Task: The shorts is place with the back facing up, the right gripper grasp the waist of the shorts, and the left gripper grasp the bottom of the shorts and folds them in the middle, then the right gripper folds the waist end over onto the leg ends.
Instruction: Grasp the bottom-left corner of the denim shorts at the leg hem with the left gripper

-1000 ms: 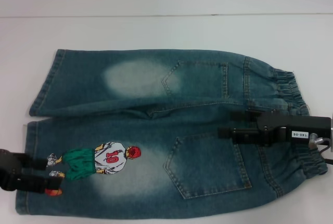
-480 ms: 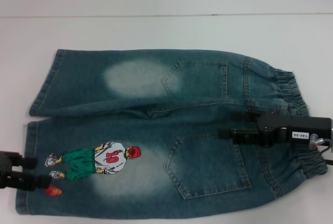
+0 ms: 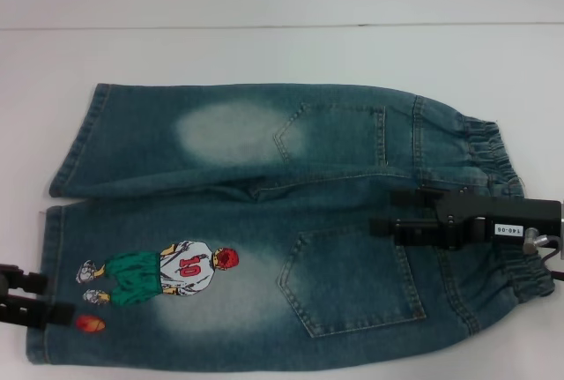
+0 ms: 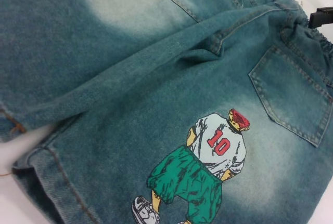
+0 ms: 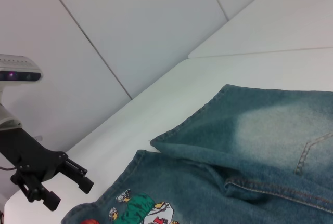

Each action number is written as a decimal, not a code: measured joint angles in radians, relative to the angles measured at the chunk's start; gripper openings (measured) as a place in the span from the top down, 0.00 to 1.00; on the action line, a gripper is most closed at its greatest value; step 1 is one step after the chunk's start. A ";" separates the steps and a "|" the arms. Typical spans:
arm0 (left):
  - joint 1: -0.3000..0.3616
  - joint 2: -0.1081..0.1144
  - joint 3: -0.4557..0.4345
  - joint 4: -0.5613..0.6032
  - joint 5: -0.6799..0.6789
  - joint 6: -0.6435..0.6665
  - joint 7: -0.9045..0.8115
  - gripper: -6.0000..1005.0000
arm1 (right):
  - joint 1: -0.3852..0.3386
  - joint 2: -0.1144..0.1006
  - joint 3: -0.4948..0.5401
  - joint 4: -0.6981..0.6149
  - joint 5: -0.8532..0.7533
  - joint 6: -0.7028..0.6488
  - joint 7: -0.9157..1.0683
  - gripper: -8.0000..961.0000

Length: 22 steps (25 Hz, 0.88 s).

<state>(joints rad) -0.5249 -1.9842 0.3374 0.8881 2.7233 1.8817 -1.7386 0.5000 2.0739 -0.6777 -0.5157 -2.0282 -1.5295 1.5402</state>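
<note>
The left gripper (image 3: 37, 299) has drawn back toward the left edge of the head view: a second ago its fingers lay over the near leg's hem beside the footballer's feet, and now only their tips show at the lower left, just at the hem's edge. Its two fingers (image 5: 78, 176) stand spread apart with nothing between them, as the right wrist view shows at its lower left.

The shorts (image 3: 264, 221) lie flat, back side up, on the white table (image 3: 264, 54), filling the middle and lower frame. The leg ends (image 3: 79, 142) are at the left, with the footballer print (image 3: 163, 274) on the lower leg near them. Two back pockets sit right of centre.

At the right, the ruffled waist (image 3: 493, 155) lies bunched. The right gripper (image 3: 388, 212) hovers over the shorts just inside the waistband; it has not moved. Whether its fingers are spread or closed cannot be told.
</note>
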 joint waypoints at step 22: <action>0.013 0.014 -0.056 0.037 0.085 -0.025 -0.014 0.13 | 0.000 0.003 0.003 0.000 0.001 0.000 -0.003 0.04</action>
<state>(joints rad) -0.5123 -1.9704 0.2817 0.9251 2.8082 1.8565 -1.7521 0.4998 2.0770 -0.6749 -0.5154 -2.0271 -1.5296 1.5370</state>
